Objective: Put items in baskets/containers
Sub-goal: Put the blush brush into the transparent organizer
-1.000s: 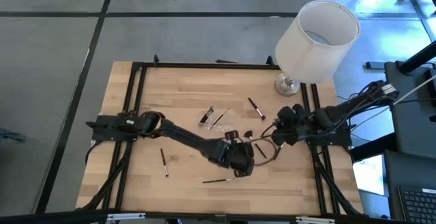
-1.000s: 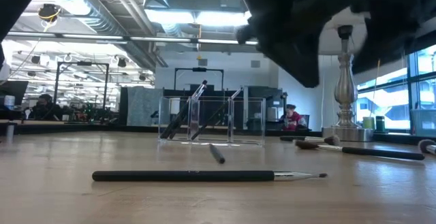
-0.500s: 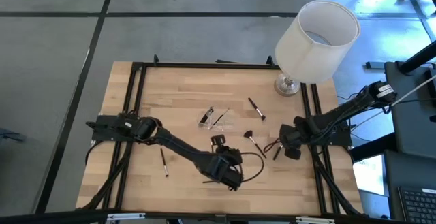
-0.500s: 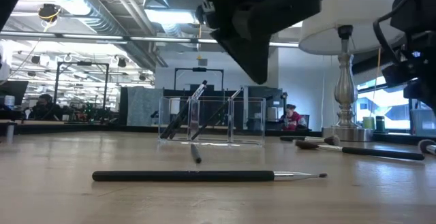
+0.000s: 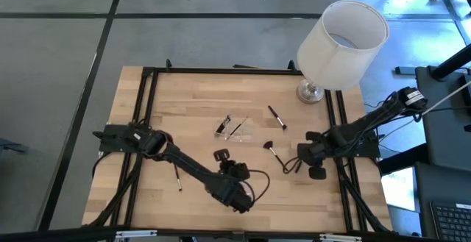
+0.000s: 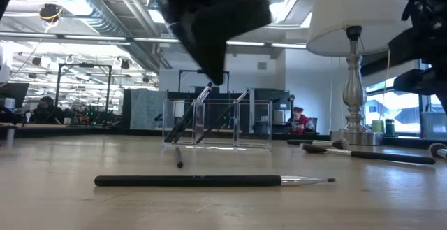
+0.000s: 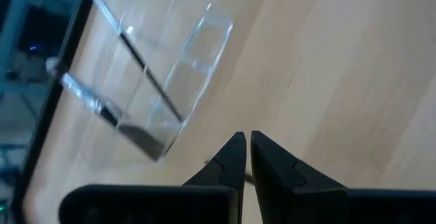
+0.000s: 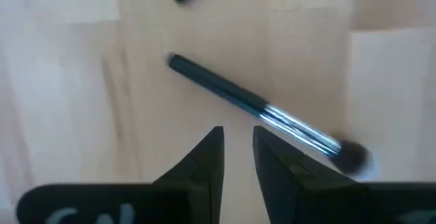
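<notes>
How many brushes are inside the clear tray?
2. Both lean slanted inside the tray: one brush toward its left end in the low view, the other brush nearer the middle. More could hide behind them.

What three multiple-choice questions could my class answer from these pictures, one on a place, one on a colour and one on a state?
1. Where does the lamp stand on the table?
A. At the far right corner
B. At the near left corner
C. In the middle

2. What colour is the lampshade?
A. Red
B. White
C. Black

3. How do the brushes sit in the clear tray?
A. Flat on its floor
B. Straight upright
C. Leaning at a tilt

Answers:
1 A, as the high view shows its base by the far right corner.
2 B, as the shade is plain white in both views.
3 C, as the low view shows them slanting against the tray's walls.
</notes>
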